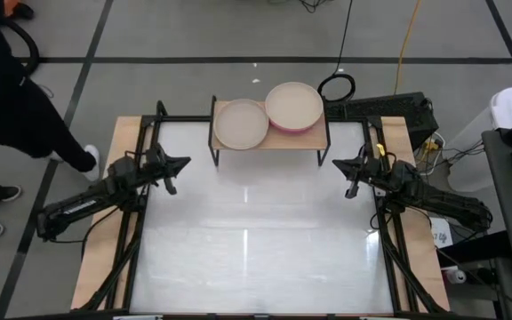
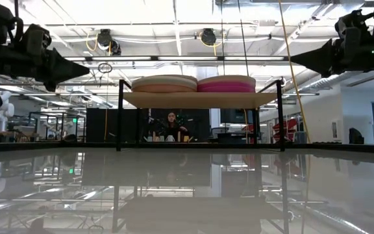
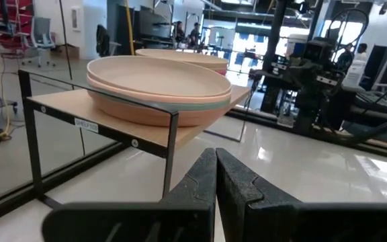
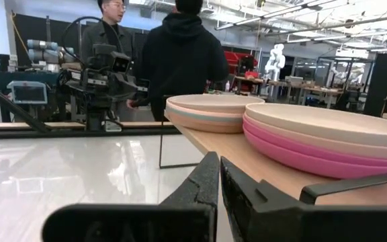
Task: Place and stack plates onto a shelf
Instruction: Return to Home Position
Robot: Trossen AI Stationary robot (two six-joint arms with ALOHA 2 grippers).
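Two stacks of plates rest by their bases on the shelf [image 1: 269,140], a light wood board on thin black legs at the table's far middle. The left stack [image 1: 240,124] shows a beige plate on top, with terracotta and teal beneath [image 3: 156,91]. The right stack [image 1: 293,107] has a pale plate over magenta ones [image 4: 321,138]. My left gripper [image 1: 183,164] hovers above the table left of the shelf, shut and holding nothing. My right gripper [image 1: 338,164] hovers right of the shelf, shut and holding nothing. Both point toward the shelf.
The glossy white table [image 1: 256,249] has wooden side strips and black frame rails. A person [image 1: 16,98] stands off the table's far left corner; two people [image 4: 180,54] show beyond the table. Cables and a black box [image 1: 389,111] lie past the far right corner.
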